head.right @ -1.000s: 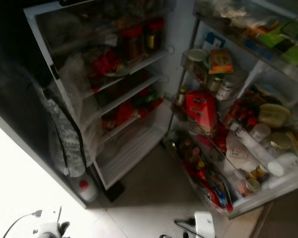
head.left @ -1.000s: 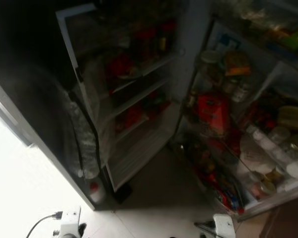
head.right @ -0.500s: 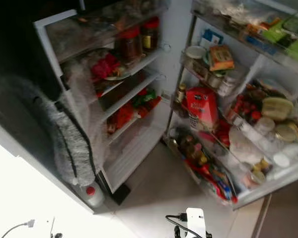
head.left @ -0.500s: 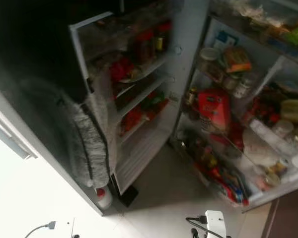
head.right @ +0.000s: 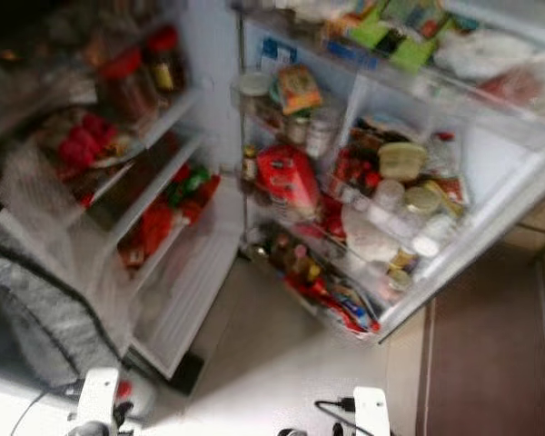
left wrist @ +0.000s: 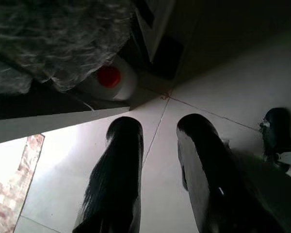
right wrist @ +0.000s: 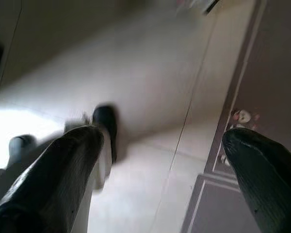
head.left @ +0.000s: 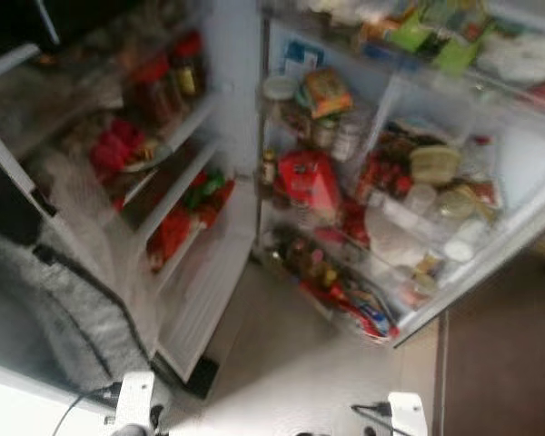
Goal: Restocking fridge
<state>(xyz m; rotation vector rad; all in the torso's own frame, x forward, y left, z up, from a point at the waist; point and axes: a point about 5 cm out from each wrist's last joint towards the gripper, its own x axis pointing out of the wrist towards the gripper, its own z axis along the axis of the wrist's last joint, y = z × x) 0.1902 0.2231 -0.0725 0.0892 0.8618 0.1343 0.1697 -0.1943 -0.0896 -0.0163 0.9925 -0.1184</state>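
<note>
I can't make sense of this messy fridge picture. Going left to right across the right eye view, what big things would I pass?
Grey bag hanging at the left → red-lidded jars on the inner shelves → red carton in the open door's racks → green packets in the top rack → brown floor.

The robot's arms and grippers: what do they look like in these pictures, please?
Each wrist is a pale silver-white block with a black cable plugged into it: left wrist, right wrist. The left gripper and right gripper each have two long, glossy black fingers with rounded tips.
</note>
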